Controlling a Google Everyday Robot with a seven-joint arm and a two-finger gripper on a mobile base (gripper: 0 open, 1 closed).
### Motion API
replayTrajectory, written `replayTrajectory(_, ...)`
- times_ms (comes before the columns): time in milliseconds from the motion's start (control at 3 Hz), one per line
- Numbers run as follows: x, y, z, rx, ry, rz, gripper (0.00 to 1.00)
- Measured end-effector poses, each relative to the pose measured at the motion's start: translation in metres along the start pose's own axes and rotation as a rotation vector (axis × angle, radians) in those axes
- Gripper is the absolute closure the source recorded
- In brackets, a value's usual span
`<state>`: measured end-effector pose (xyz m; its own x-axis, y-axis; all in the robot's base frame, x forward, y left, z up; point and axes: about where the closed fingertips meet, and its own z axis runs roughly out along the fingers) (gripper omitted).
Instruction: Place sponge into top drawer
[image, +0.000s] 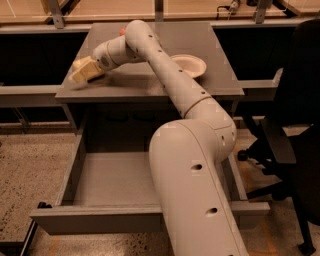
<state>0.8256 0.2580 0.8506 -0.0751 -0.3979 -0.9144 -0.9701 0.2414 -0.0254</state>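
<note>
Grey cabinet top (215, 45) bears the pale yellow sponge (79, 74) near its left edge, with the gripper (89, 67) right at it; whether the gripper clasps it cannot be told. A white bowl (189, 65) sits further right. Below, the top drawer (95, 220) stands pulled open.

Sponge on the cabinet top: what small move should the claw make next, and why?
Probably secure the sponge and lift it just clear of the cabinet top. The claw is right at the sponge near the top's left edge, and the top drawer stands open below without the sponge in it. Whether the grip is already made cannot be told.
</note>
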Motion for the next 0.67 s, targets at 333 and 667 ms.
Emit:
replayTrajectory(333,0.0085,-0.0056,0.005,0.018,0.033,0.012,0.18)
replayTrajectory(667,0.0091,-0.0062,-0.0004,0.039,0.058,-0.001,0.41)
